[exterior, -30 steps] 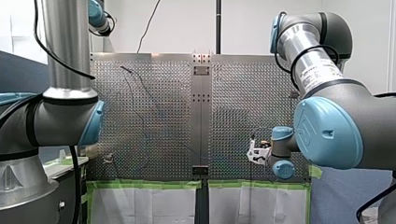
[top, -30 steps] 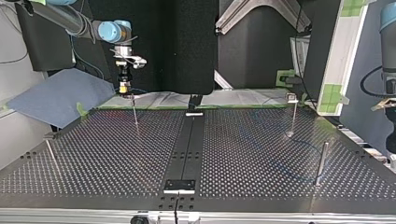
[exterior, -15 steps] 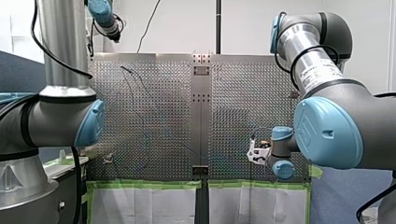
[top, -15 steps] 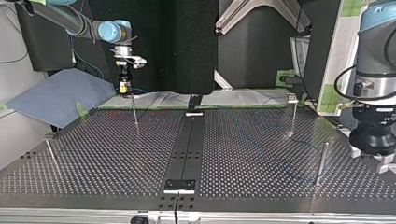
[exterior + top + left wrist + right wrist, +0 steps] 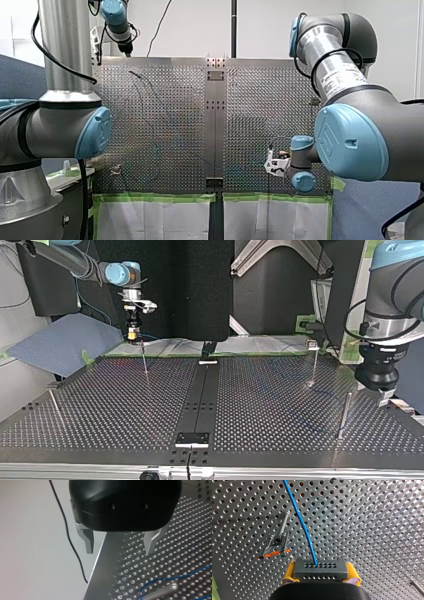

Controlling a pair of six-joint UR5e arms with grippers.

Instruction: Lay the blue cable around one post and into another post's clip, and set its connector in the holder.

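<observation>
In the right wrist view my right gripper [image 5: 321, 577] has its yellow pads shut on a dark block connector [image 5: 320, 567]. The blue cable [image 5: 299, 517] runs out of it across the perforated table [image 5: 374, 517]. A post with an orange-marked clip [image 5: 276, 543] stands just beside the cable. In the top view this gripper [image 5: 132, 334] hangs over a thin post [image 5: 144, 362] at the far left. My left gripper [image 5: 119, 548] is open, its metal fingers [image 5: 88, 542] bare over the table's edge. Blue cable [image 5: 175, 576] loops by a post [image 5: 160, 592] ahead of it.
In the top view a clip post [image 5: 313, 362] and a plain post [image 5: 343, 415] stand at the right, near my left gripper [image 5: 382, 395]. Another post [image 5: 55, 405] is at the left. A black strip [image 5: 200, 395] with brackets runs down the middle.
My left arm has swung into the top view from the right and now hangs by the right-hand posts. My right arm and the connector have not moved.
</observation>
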